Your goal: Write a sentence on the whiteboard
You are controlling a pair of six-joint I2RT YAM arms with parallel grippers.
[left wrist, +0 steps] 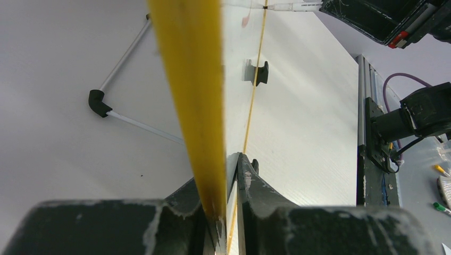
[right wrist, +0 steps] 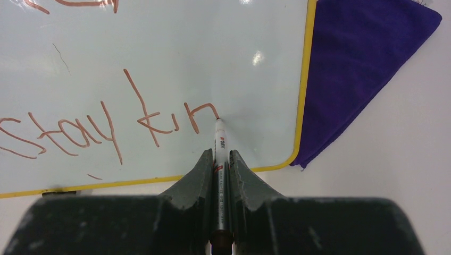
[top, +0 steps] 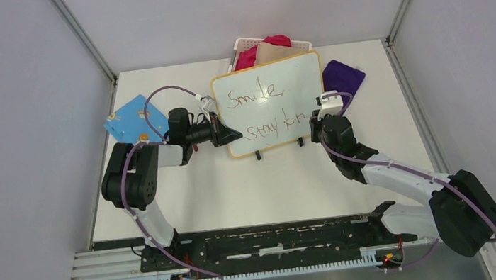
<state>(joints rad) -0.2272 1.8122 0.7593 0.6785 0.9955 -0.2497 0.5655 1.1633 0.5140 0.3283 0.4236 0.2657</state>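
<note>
The rectangular whiteboard with a thin yellow-orange rim and rounded corners stands on two small black feet at the far middle of the white table, its face tipped toward the arms. On it is the sentence in thin red marker strokes: "Smile," on top and "stay kin" below, ending close to the right rim.

The board's top edge sits right in front of a white plastic basket. Its right rim runs just beside, perhaps over, a folded purple cloth. In the right wrist view the cloth meets the yellow rim along its length. To the left, a blue cloth with a printed pattern lies apart from the whiteboard, behind the left arm. The widest bare stretch of table is in front of the feet, between the two arms.

The left gripper is pinched narrowly on the board's lower left edge. In its wrist view the yellow rim runs down between the two dark fingers. The right gripper is closed narrowly around a slim white marker pen, whose tip touches the board's face at the end of the "n".

The basket holds a bright pink cloth and a beige cloth bunched together, partly hidden by the board.
</note>
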